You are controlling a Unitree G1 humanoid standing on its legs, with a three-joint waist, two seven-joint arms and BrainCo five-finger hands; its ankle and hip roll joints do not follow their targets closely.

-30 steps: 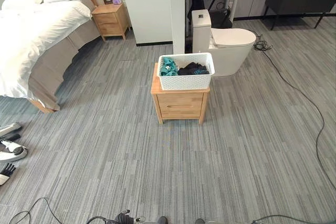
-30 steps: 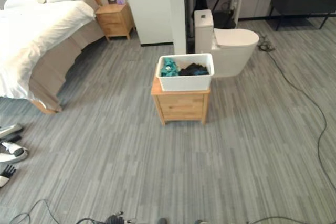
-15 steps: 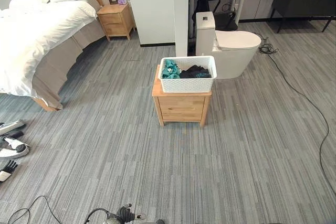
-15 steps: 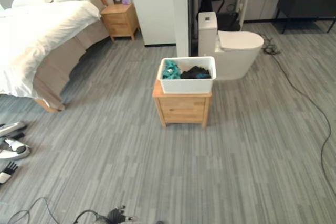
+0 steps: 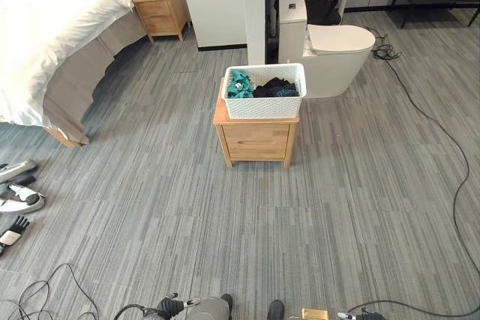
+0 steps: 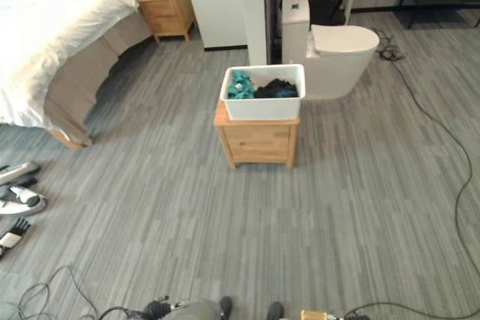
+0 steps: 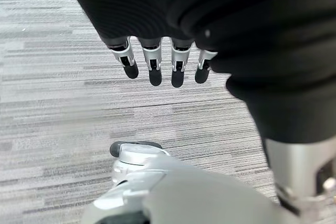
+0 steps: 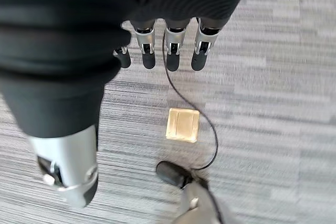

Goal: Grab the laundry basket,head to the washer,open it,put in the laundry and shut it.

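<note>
White basket (image 5: 264,100) on wooden nightstand (image 5: 256,139)

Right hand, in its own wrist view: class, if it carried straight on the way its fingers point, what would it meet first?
Probably the grey floor. The right hand hangs open, fingers pointing downward, with nothing visible between; depth is unclear.
</note>
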